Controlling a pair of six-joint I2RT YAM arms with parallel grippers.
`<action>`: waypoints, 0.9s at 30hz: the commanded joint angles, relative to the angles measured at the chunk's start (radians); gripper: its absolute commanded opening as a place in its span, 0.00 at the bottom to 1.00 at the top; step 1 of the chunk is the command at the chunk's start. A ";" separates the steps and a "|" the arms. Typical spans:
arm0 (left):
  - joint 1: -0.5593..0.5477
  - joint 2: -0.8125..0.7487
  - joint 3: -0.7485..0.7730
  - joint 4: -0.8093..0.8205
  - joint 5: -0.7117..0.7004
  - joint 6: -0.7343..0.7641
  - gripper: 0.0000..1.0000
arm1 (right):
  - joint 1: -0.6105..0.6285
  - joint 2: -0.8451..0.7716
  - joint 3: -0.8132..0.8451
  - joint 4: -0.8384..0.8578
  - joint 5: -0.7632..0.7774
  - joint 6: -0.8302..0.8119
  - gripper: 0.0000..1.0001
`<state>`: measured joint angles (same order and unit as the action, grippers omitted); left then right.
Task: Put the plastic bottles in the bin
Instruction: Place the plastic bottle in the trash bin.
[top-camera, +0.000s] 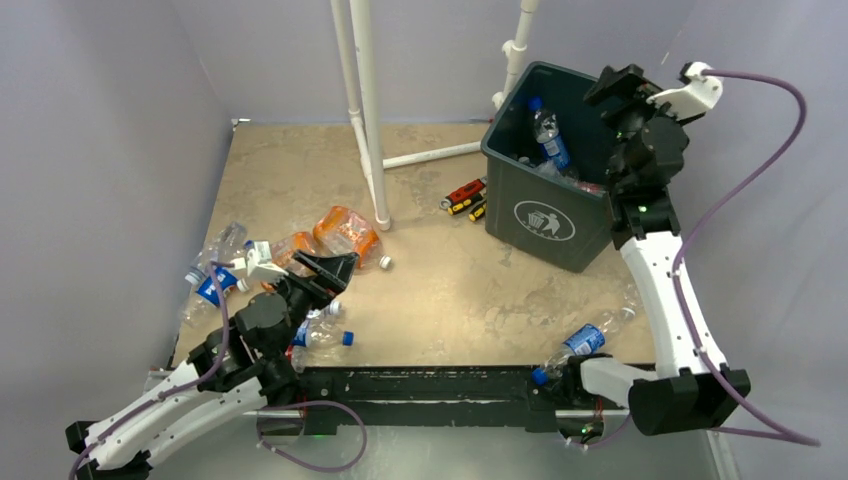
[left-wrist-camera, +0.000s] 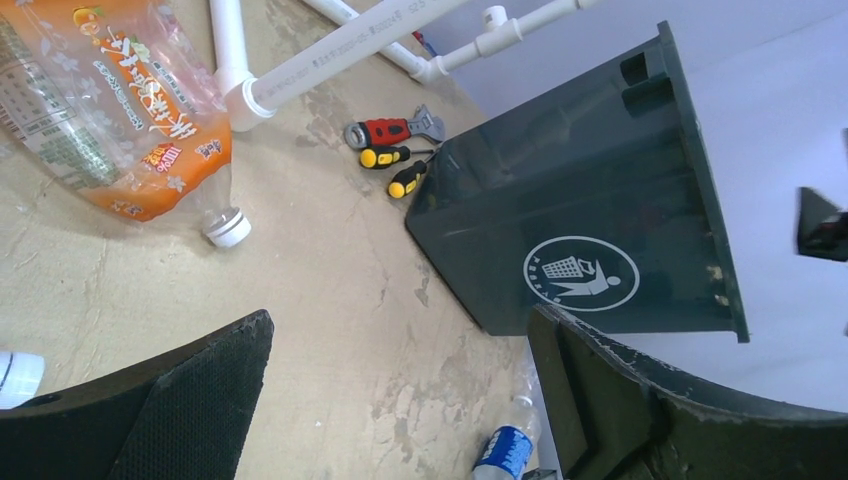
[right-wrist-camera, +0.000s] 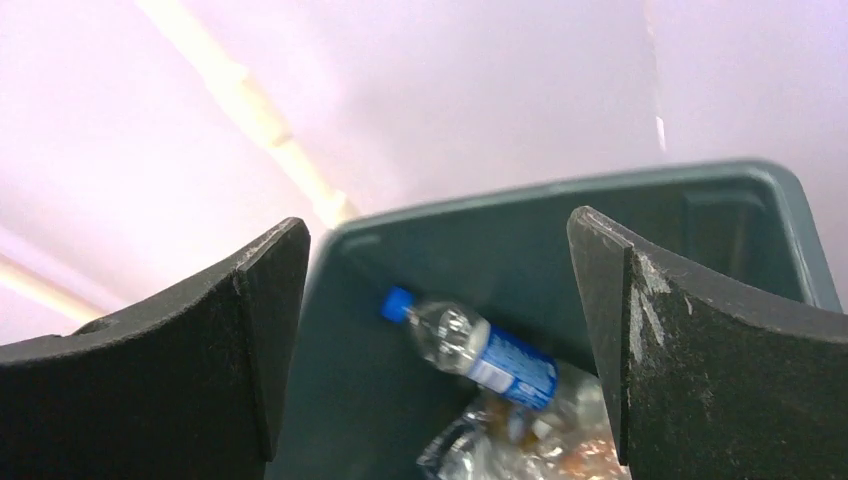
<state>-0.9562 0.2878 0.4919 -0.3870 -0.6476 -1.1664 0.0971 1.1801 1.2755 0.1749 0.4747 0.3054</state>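
Top external: the right arm hangs over the bin, jaws spread and empty above the opening, a pose that suits a drop. A blue-label bottle lies inside against the far wall. The left arm is held well above the bottles on the left of the table, beside an orange bottle. One more bottle lies by the right base, so much of the task seems left.

Left wrist: the jaws stand wide apart with nothing between them, hovering above bare table. The orange bottle lies ahead to one side, its white cap on. Tools lie just beside the bin.

Right wrist: the jaws are released and hold nothing, pointing about level over the bin. Inside a blue-capped bottle rests on a crushed pile.
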 joint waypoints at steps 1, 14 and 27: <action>-0.003 0.034 0.047 -0.002 -0.004 0.028 0.99 | 0.019 -0.067 0.111 -0.017 -0.132 0.072 0.99; -0.003 0.021 0.187 -0.170 -0.167 0.097 0.99 | 0.180 -0.247 0.189 -0.153 -0.800 0.096 0.99; -0.003 0.182 0.346 -0.565 -0.347 -0.006 0.99 | 0.581 -0.339 -0.309 -0.210 -0.775 0.001 0.99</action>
<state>-0.9562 0.3817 0.8082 -0.7731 -0.9230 -1.1080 0.6006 0.8371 1.0985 -0.0235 -0.3828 0.3370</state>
